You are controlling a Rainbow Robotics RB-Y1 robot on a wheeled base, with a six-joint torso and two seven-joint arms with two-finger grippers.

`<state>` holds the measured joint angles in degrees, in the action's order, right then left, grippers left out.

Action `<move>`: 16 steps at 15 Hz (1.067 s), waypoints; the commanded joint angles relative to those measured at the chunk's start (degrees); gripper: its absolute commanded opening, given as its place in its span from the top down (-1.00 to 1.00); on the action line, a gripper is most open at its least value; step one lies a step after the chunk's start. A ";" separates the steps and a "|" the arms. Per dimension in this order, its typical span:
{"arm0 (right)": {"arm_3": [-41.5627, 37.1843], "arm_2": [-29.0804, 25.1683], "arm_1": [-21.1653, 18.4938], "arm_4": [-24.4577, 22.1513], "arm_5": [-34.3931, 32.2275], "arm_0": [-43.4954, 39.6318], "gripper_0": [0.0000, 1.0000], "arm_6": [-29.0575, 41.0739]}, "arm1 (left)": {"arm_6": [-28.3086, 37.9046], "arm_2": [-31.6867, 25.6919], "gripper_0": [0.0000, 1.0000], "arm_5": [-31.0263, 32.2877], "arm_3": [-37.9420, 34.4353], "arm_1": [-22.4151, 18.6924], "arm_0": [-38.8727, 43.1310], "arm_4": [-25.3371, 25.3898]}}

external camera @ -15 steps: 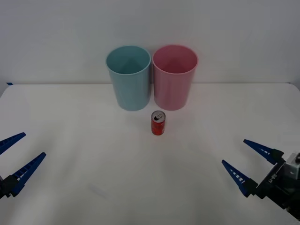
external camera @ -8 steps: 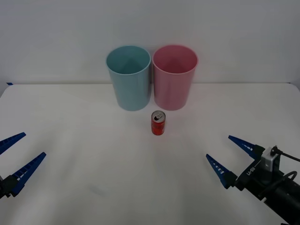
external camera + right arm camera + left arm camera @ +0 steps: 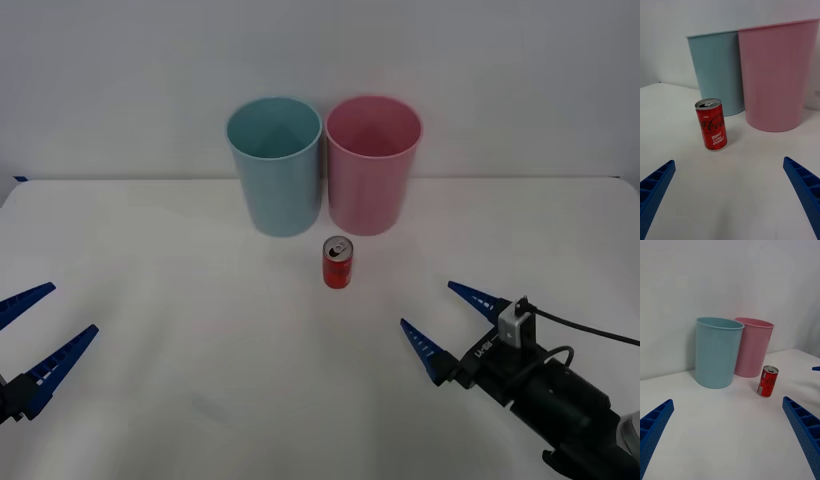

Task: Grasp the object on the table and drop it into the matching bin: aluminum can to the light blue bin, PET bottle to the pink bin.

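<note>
Left pincer [image 3: 25,345] body cut by frame edge; pink bin [image 3: 752,347] partly behind light blue bin [image 3: 718,351].

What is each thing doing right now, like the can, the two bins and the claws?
aluminum can: upright on the table, not held, in front of the bins.
light blue bin: upright, open top.
pink bin: upright, open top, beside the blue one.
right claw: open, pointing toward the can, not touching it.
left claw: open, at the table's left edge.
</note>
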<state>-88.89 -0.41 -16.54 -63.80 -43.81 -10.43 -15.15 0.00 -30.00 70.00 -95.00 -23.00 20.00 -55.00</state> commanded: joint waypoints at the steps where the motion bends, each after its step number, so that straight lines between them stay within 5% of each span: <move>1: 2.50 -0.02 2.48 -2.56 0.48 2.52 -1.00 -0.40 | 0.00 0.00 -1.00 0.00 0.00 0.00 0.00 0.00; 9: 8.65 1.65 6.52 -6.25 2.06 8.50 -1.00 -1.99 | 0.00 0.00 -1.00 0.00 0.00 0.00 0.00 0.00; 16: 9.35 5.16 9.25 -8.09 9.97 10.96 -1.00 -2.34 | 0.00 0.00 -1.00 0.00 0.00 0.00 0.00 0.00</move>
<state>-79.95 4.19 -7.46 -71.90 -34.60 0.08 -17.49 0.00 -30.00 70.00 -95.00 -23.00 20.00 -55.00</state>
